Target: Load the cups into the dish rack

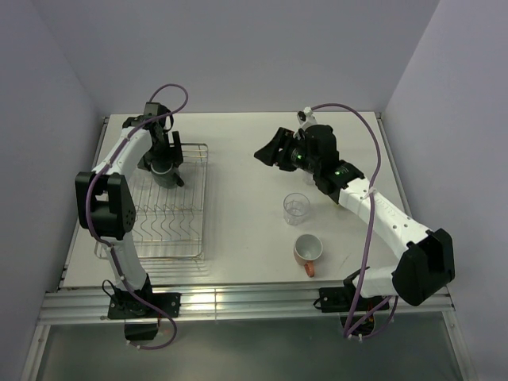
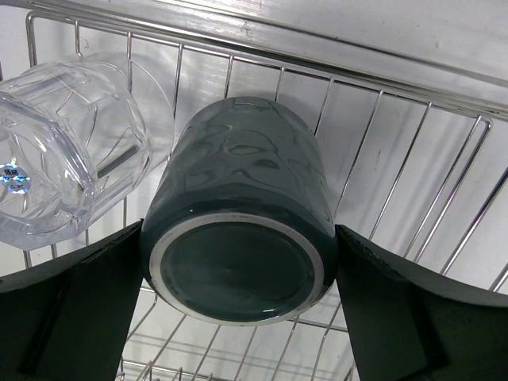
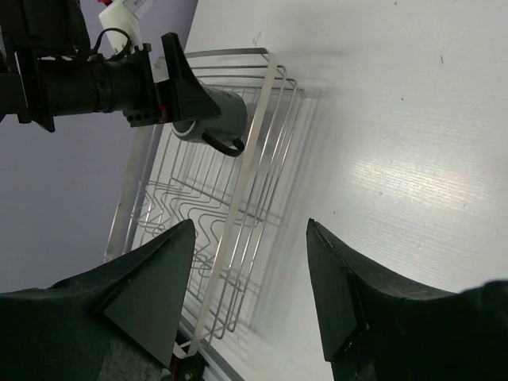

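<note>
The silver wire dish rack (image 1: pixel 171 226) stands at the left. My left gripper (image 1: pixel 165 168) is open around the black mug (image 2: pixel 238 198), at the rack's far end with its base toward the wrist camera and a finger (image 2: pixel 79 309) on each side. A clear glass tumbler (image 2: pixel 63 151) lies in the rack beside the mug. My right gripper (image 1: pixel 270 152) is open and empty above the table's middle, facing the rack (image 3: pixel 214 198). A second clear tumbler (image 1: pixel 296 208) and the orange mug (image 1: pixel 308 250) stand on the table on the right.
The white table ends at walls on the left, back and right, with a metal rail (image 1: pixel 238 302) along the front edge. The right wrist view shows the left gripper (image 3: pixel 171 79) and black mug (image 3: pixel 210 119) at the rack's far end.
</note>
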